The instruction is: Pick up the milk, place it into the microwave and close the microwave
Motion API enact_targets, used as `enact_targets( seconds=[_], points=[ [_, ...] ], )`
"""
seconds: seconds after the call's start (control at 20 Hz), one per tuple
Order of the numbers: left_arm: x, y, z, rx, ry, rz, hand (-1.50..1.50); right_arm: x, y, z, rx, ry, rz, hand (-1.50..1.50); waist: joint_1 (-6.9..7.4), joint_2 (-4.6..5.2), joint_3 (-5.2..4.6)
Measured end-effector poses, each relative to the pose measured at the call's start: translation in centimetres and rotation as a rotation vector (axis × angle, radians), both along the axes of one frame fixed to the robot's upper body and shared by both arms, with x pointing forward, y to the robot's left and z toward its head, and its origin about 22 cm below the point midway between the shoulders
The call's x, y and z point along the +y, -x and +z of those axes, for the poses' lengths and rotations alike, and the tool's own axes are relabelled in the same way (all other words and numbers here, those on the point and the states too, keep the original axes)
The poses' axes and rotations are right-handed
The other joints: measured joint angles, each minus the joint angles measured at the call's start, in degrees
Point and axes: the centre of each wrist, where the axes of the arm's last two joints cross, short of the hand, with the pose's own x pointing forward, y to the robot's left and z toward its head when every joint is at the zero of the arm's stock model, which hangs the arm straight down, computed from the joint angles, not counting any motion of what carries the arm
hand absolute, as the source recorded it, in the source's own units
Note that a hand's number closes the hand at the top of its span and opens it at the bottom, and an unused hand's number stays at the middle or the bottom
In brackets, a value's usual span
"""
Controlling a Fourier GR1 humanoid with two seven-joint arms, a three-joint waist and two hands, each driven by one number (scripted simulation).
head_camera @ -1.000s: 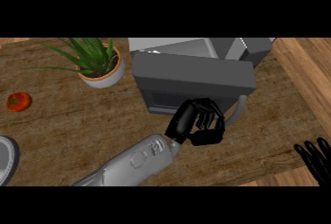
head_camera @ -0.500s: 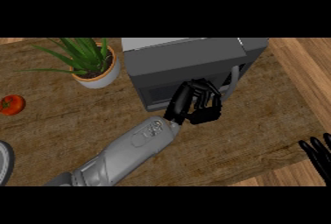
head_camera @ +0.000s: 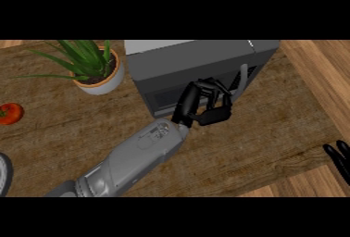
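- One view only, from the head, steeply down onto the wooden counter.
- Grey microwave at the counter's far side, taken as landmark; door looks shut, pale handle upright near the front's right edge.
- Left hand against the microwave's front, just left of the handle; fingers curled, touching the door face, wrapped round nothing visible.
- Grey forearm slanting from the lower left edge up to that hand.
- Right hand well off to the lower right of the microwave, at the picture's right edge; only dark fingers showing, straight and relaxed, resting.
- Milk nowhere in sight on the counter; cannot tell where it is, microwave's inside hidden behind the door.
- Potted plant just left of the microwave, green leaves over a pale pot.
- Red tomato further left, near the left edge.
- Rim of a plate at the lower left corner, well away from the microwave.
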Motion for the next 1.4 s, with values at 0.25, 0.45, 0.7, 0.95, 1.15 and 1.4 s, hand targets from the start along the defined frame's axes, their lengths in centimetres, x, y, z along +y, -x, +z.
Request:
enact_targets(
  seconds=[0.25, 0.45, 0.7, 0.95, 1.15, 1.4],
  points=[
    [0.0, 0.0, 0.0, 0.010, 0.042, 0.016, 1.50, 0.1, -0.2, 0.5, -0.012, -0.011, 0.016, -1.50, -0.29, 0.10, 0.06],
    [0.0, 0.1, -0.1, -0.009, 0.053, 0.028, 1.50, 0.1, -0.3, 0.9, -0.016, -0.009, 0.043, -1.50, -0.41, 0.24, 0.09],
    [0.0, 0.1, -0.3, -0.025, 0.075, 0.043, 1.50, 0.3, -0.4, 1.6, -0.026, -0.006, 0.089, -1.50, -0.70, 0.33, 0.06],
    [0.1, 0.1, -0.4, -0.042, 0.098, 0.067, 1.50, 0.5, -0.4, 2.0, -0.031, -0.006, 0.127, -1.50, -1.30, 0.45, 0.06],
    [0.1, 0.1, -0.5, -0.059, 0.107, 0.075, 1.50, 0.6, -0.4, 2.3, -0.033, -0.006, 0.150, -1.50, -1.46, 0.60, 0.11],
    [0.1, 0.1, -0.6, -0.075, 0.116, 0.091, 1.50, 0.7, -0.4, 2.6, -0.037, -0.005, 0.173, -1.50, -1.86, 0.69, 0.12]
  ],
)
